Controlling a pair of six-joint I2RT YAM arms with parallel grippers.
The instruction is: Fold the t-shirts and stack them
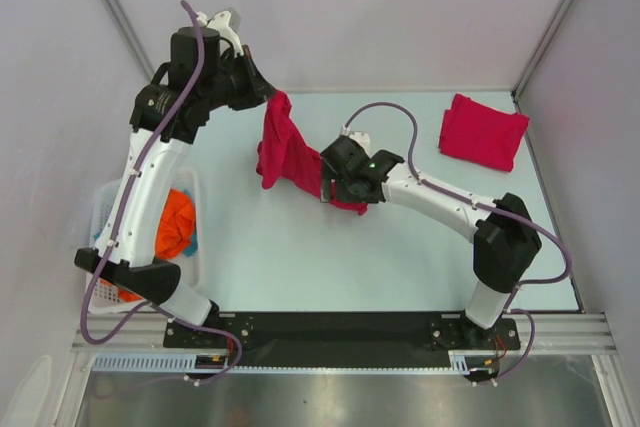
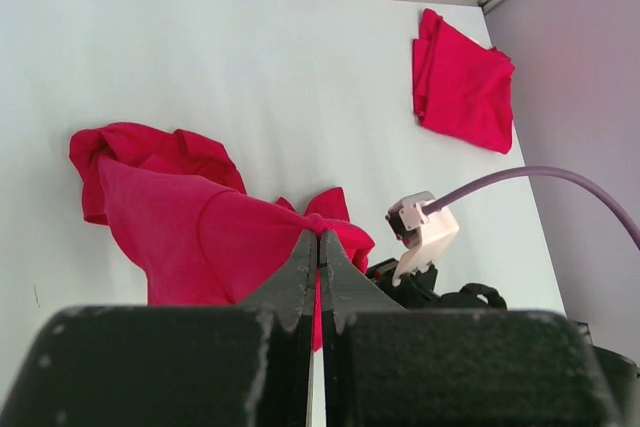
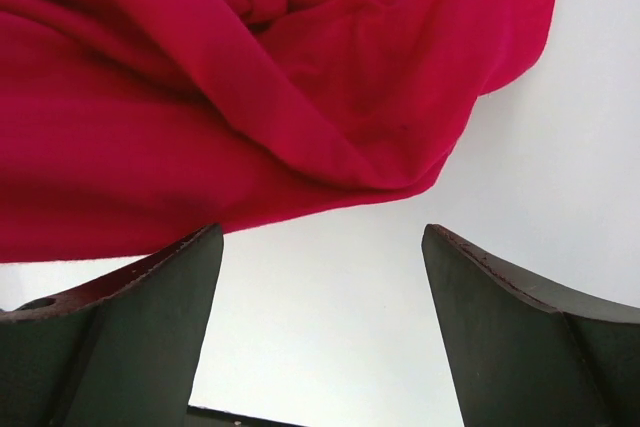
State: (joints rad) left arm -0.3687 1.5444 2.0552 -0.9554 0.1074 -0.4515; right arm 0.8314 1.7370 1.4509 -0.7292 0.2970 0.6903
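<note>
A red t-shirt [image 1: 285,152] is held up just left of the middle of the top view. Its top edge is pinched by the left end effector [image 1: 264,99]. In the left wrist view, the two fingers are seen pressed tight together, with a thin strip of red cloth caught between them. From there the shirt is draped down and to the right, and its far end is bunched on the pale bench [image 1: 400,247].

The right end effector [image 1: 327,187] is found at the lower right end of this shirt. Its fingers are spread wide and nothing is held between them. In the right wrist view, the cloth is seen just past the fingertips.

A folded t-shirt [image 1: 483,131] is laid flat at the upper right of the top view, well apart from both arms.

A white basket [image 1: 108,209] is seen at the left edge, with orange cloth [image 1: 176,221] inside.
</note>
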